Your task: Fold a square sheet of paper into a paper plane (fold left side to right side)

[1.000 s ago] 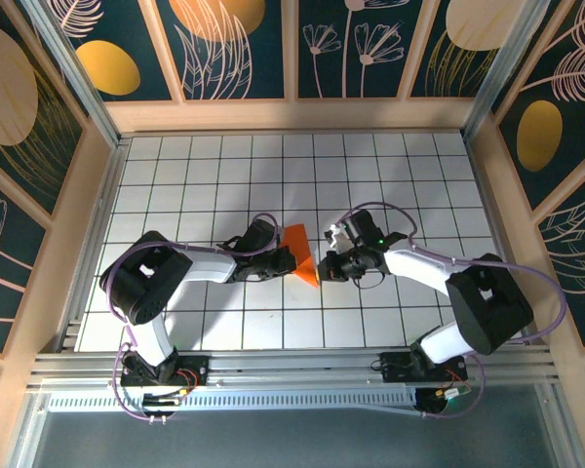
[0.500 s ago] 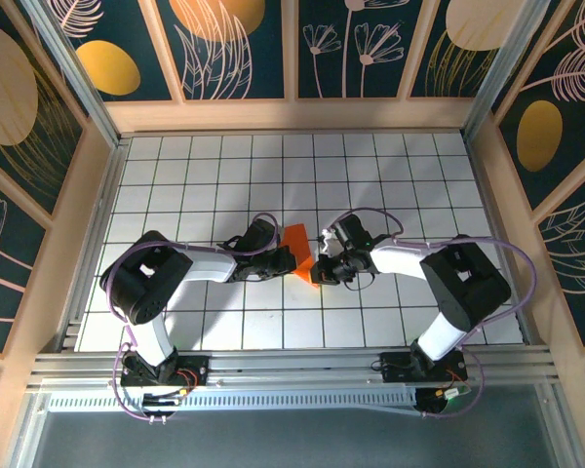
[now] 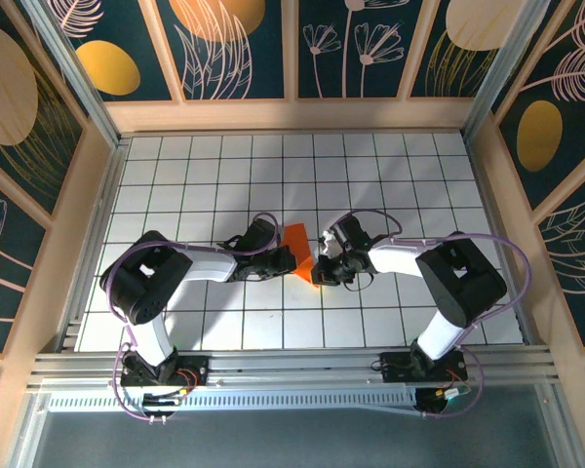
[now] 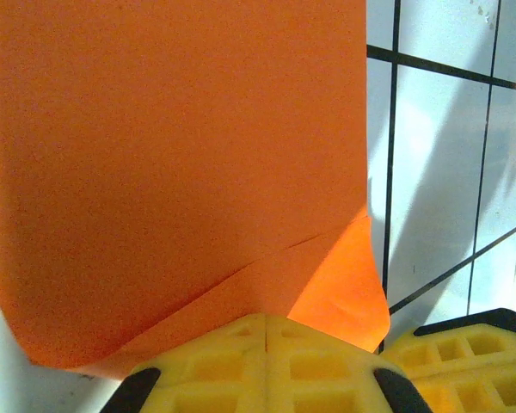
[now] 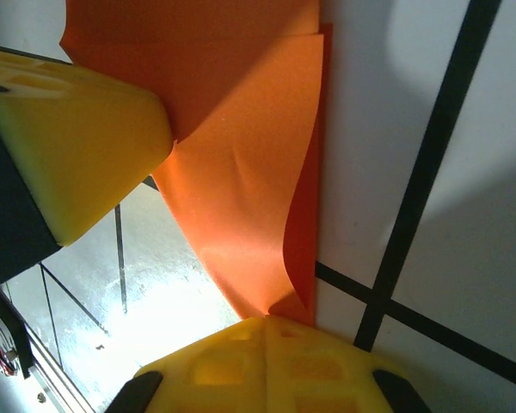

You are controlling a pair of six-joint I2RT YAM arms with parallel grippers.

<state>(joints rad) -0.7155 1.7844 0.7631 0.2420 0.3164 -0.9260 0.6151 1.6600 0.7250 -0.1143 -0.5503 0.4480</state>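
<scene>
The orange sheet of paper (image 3: 297, 248) lies mid-table, folded into a narrow wedge with its point toward the near side. My left gripper (image 3: 288, 260) is at its left edge and my right gripper (image 3: 318, 268) at its lower right tip. In the left wrist view the yellow fingertips (image 4: 241, 344) are shut, with the paper (image 4: 172, 155) creased right at their tip. In the right wrist view my gripper (image 5: 265, 320) is shut, pressing down on the tip of a curling flap of the paper (image 5: 241, 172). That flap runs up to the left gripper's finger (image 5: 69, 146).
White gridded table (image 3: 370, 175) stretches behind and to both sides of the paper. Wooden walls (image 3: 273, 115) close off the back and sides. A metal rail (image 3: 273, 369) runs along the near edge by the arm bases.
The right arm's elbow has swung in from the right and its gripper has come down onto the paper's tip. The left arm and the paper have hardly moved.
</scene>
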